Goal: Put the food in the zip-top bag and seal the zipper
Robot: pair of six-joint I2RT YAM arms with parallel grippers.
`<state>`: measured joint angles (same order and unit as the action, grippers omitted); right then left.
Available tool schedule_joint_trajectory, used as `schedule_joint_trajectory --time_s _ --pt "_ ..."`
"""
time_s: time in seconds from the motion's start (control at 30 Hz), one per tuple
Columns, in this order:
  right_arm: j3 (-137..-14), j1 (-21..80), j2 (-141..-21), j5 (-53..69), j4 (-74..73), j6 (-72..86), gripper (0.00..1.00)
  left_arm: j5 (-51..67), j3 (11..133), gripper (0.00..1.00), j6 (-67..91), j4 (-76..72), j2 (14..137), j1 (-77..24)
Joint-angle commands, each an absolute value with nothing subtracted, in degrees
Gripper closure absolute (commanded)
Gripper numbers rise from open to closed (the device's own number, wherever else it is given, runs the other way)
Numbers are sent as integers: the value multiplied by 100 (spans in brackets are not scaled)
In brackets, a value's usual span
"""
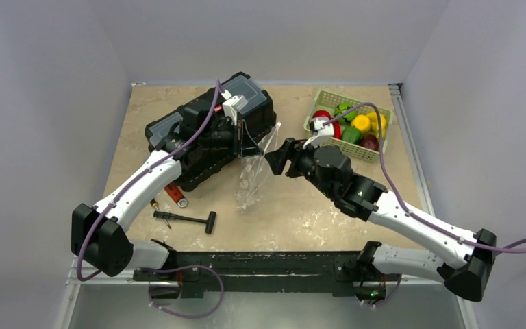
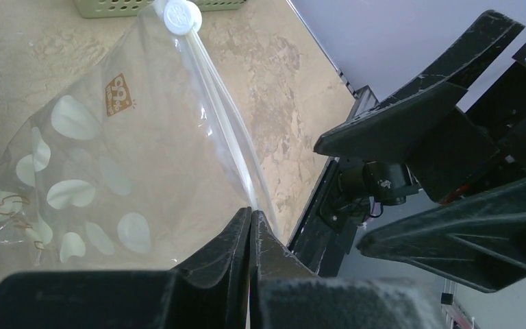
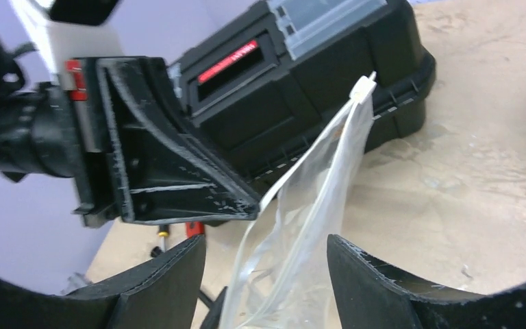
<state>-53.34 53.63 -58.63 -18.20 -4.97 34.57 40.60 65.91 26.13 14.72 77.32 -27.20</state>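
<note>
The zip-top bag is clear with white dots and hangs from my left gripper. That gripper is shut on the zipper at the end away from the white slider. The bag looks empty. My right gripper is open, and its fingers straddle the hanging bag without touching it. In the right wrist view the mouth's two strips part slightly below the slider. The food, red, yellow and green toy pieces, lies in the pale green basket.
A black toolbox stands behind the left gripper, also in the right wrist view. A black-handled hammer, a screwdriver and a red tool lie at the front left. Walls close in on three sides.
</note>
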Motion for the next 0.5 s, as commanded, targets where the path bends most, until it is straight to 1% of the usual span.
schedule_joint_trajectory --time_s 0.0,0.3,0.37,0.47 --pt "-5762 5370 -6189 -2377 -1228 3657 37 4040 6838 100 2445 1424 7553 -2774" --pt "-5940 5373 -6644 -2504 -1204 3641 50 4110 6864 100 2470 1439 7563 -2783" --pt "-5939 5372 -6708 -2525 -1200 3624 54 4117 6873 100 2470 1433 7566 -2786" --pt "-5914 5370 -6749 -2535 -1142 3546 65 4127 6881 100 2465 1439 7560 -2789"
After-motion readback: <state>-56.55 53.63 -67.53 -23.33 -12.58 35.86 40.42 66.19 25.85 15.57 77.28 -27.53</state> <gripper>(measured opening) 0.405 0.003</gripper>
